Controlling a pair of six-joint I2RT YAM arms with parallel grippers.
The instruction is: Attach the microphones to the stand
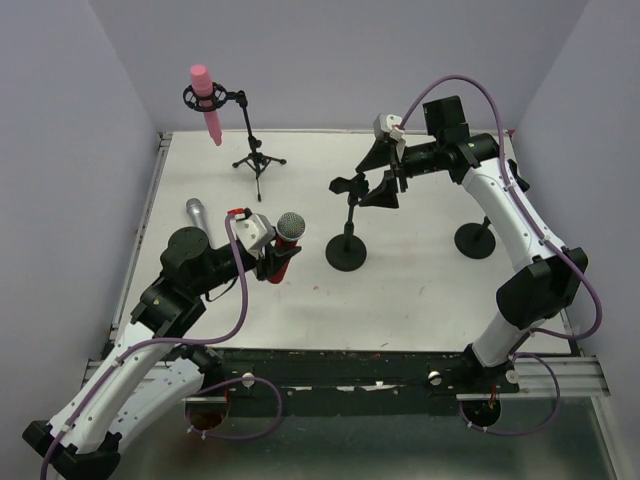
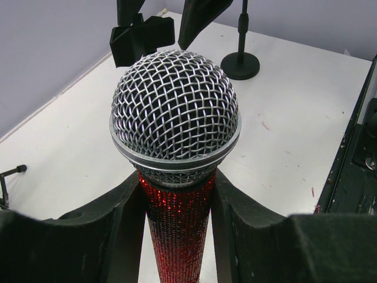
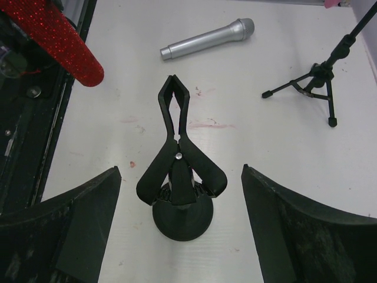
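The red microphone [image 1: 286, 240] with a silver mesh head [image 2: 175, 112] stands upright in my left gripper [image 1: 270, 262], whose jaws are shut on its glittering body [image 2: 178, 224] just below the head. My right gripper [image 3: 181, 170] is open, a finger on each side of the black spring clip [image 3: 177, 165] that tops the round-base stand [image 1: 347, 250]; neither finger touches it. A silver-grey microphone [image 3: 206, 40] lies flat on the table [image 1: 197, 212]. At the back left, a pink microphone [image 1: 206, 100] hangs in the mount of a tripod stand [image 1: 258, 160].
A second round-base stand [image 1: 475, 240] is at the right, beside my right arm. The white table [image 1: 420, 290] ends at a dark rail along its near edge, and purple walls close in the back and both sides.
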